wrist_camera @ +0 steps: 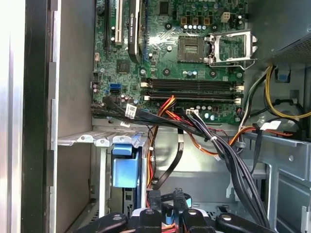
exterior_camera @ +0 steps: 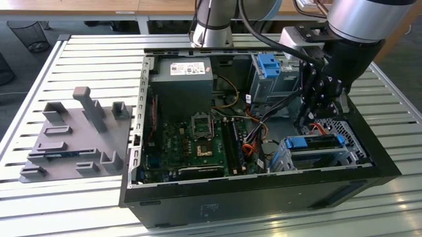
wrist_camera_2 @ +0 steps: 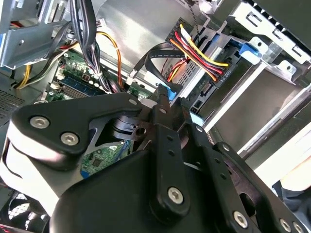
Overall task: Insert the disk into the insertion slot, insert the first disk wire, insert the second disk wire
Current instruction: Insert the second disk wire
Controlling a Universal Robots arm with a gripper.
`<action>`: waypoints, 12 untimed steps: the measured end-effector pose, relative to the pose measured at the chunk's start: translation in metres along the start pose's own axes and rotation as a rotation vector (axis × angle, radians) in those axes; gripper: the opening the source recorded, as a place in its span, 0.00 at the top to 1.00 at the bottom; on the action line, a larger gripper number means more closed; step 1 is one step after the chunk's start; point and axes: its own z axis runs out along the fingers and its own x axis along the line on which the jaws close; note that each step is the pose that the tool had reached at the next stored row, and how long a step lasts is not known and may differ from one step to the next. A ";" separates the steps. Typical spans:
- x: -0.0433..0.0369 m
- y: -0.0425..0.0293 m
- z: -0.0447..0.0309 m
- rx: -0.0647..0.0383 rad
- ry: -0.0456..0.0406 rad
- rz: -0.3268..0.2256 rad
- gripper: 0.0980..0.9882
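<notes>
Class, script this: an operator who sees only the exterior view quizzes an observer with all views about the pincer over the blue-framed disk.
Operator: What is the black pincer gripping?
Observer: Nothing yet; in the second wrist view it is part open around a small blue plastic plug at the end of a flat black cable.
Operator: Is anything plugged into the silver-grey disk in its bright blue carrier?
Observer: Yes, a black connector with red, yellow and orange wires sits at its end.

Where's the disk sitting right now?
In the exterior view the disk sits in the insertion slot at the computer case's front corner on that view's right, directly under the gripper and right of the motherboard.
</notes>
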 end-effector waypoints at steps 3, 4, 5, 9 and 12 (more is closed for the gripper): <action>-0.0004 0.0000 0.0013 0.000 0.0131 0.000 0.83; -0.0006 0.0000 0.0017 0.000 0.0176 0.000 0.83; -0.0008 0.0000 0.0020 0.000 0.0223 -0.001 0.83; -0.0017 -0.0002 0.0034 -0.001 0.0388 -0.001 0.85; -0.0024 -0.0006 0.0043 -0.001 0.0443 -0.001 0.95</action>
